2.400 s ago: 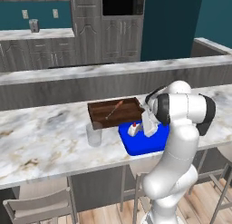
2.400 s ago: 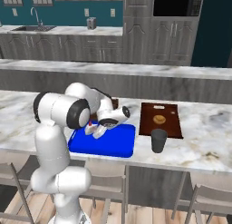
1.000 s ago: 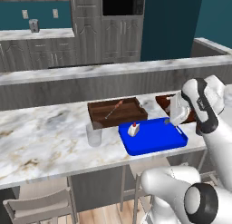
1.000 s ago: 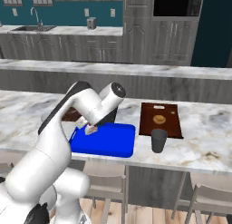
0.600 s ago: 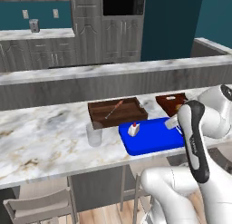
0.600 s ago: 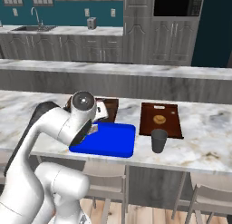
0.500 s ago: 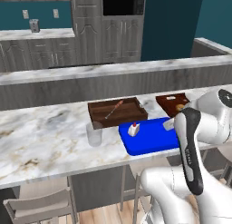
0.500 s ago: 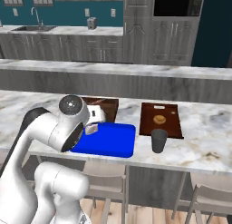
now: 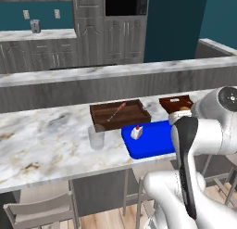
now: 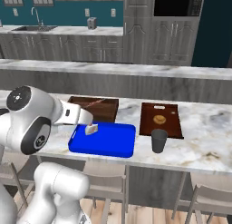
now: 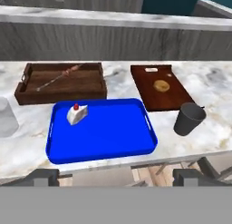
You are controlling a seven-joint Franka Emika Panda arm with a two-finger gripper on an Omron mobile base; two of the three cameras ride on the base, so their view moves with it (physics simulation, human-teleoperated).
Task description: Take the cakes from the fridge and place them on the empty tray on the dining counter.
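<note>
White cherry-topped cake [image 11: 77, 114] sits on blue tray [image 11: 118, 132].

Base cams flank arm; hand cam looks down; all share tray [image 11: 113, 132].

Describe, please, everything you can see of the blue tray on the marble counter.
The blue tray is a bright blue rectangle with rounded corners and a raised rim, and it looks like glossy plastic. It lies flat near the front edge of the dining counter, in front of the dark wooden tray and apart from the dark cup. One white cake slice with a red cherry on top stands in its back left part; the rest of its floor is bare.
</note>
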